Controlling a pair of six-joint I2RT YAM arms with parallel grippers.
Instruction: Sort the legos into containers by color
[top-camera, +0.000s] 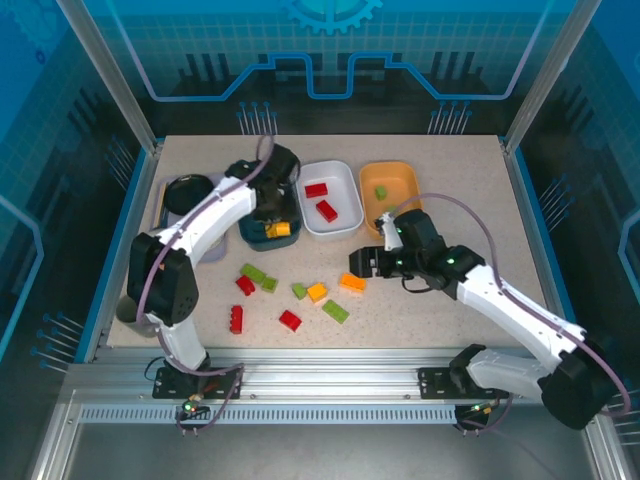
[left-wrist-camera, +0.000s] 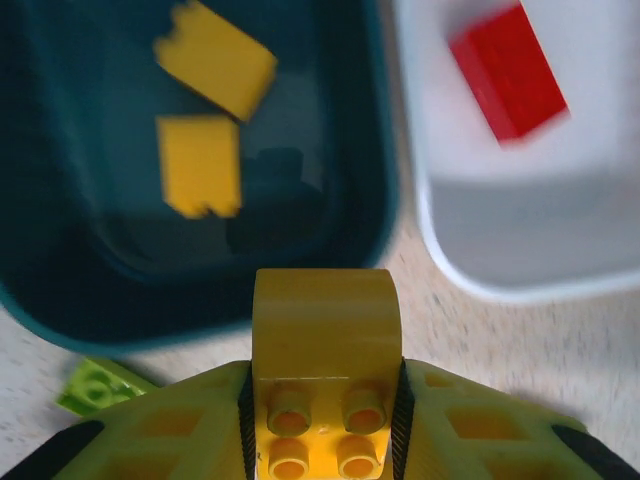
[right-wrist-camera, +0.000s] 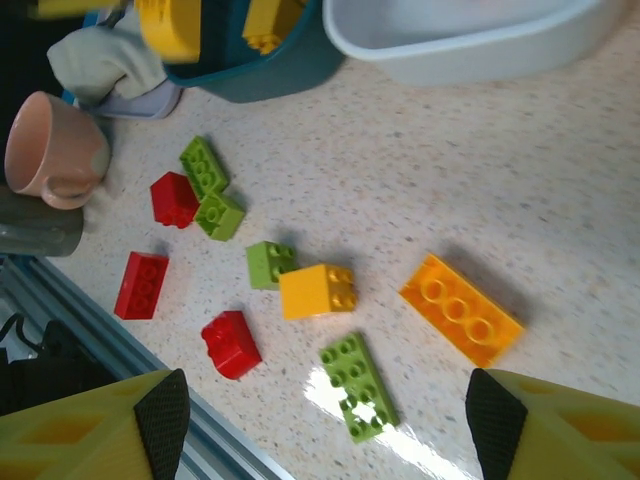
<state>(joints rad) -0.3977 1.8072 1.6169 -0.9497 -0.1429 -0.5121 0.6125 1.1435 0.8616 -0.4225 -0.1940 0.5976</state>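
Left wrist shows our left gripper (left-wrist-camera: 325, 405) clamped on a yellow studded plastic brick (left-wrist-camera: 325, 335) by the dark teal plastic tray (left-wrist-camera: 385, 205) (two yellow bricks (left-wrist-camera: 200, 165) inside); our right gripper (right-wrist-camera: 327, 425) stands wide apart.

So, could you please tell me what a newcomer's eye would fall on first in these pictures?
Most striking is the left gripper, shut on a yellow brick at the rim of the dark teal tray, which holds two more yellow bricks. Next comes the scatter of loose bricks, red, green and orange, on the table in front of the trays, with the open right gripper above them.
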